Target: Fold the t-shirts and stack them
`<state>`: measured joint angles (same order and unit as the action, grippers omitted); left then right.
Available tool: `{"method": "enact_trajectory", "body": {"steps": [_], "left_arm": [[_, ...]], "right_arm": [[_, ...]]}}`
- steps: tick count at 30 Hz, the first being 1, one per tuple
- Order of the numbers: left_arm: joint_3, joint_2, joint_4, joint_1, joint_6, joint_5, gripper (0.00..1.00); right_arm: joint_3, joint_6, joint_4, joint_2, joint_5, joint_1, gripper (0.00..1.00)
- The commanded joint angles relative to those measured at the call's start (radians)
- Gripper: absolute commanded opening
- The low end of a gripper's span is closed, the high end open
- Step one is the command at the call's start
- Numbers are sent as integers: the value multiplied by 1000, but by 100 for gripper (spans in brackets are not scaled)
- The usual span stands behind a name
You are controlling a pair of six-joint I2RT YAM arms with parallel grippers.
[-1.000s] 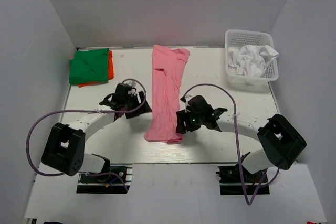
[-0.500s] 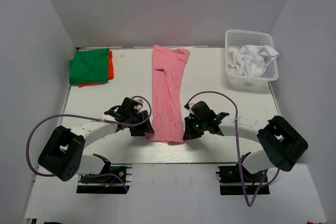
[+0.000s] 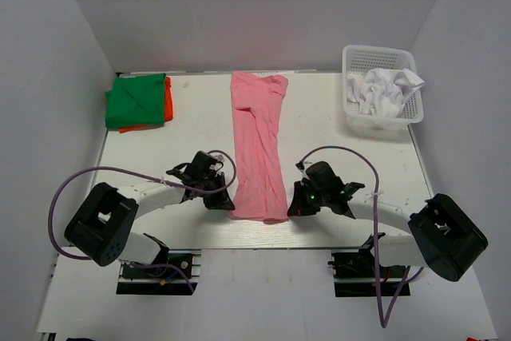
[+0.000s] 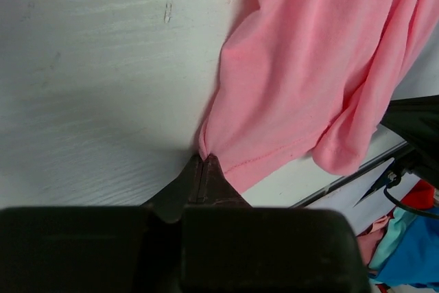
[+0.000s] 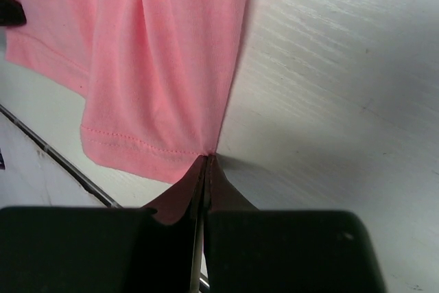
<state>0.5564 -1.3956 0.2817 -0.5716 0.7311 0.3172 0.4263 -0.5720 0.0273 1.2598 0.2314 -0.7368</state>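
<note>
On grained white table, long creased salmon-pink t-shirt.

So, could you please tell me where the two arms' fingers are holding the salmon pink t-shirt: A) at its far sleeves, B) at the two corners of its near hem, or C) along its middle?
B: the left arm's fingers and the right arm's fingers are each pinched shut on one bottom corner of the salmon pink t-shirt, nearest the arm bases.
</note>
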Motion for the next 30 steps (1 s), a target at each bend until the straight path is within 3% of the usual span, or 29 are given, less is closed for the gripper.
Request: {"method": "enact_trajectory", "body": {"steps": [1,6,14,24,30], "left_arm": [[-53,30,100,-19,1,-40,0],[-64,122,129,-51,21,11,0],[-30,181,154,-109,30,49,0],[36,204,209,-129,37,-12,0],[144,204,174,-129,-45,-92,0]], "right_arm": [[-4,-3,-15,-5,-1,5,0],[-3,67,-99,-7,130,-10,0],[-15,118,-81,-82,166,-55,0],[20,119,6,-68,16,-93,0],[184,127,45,42,-101,-81,0]]}}
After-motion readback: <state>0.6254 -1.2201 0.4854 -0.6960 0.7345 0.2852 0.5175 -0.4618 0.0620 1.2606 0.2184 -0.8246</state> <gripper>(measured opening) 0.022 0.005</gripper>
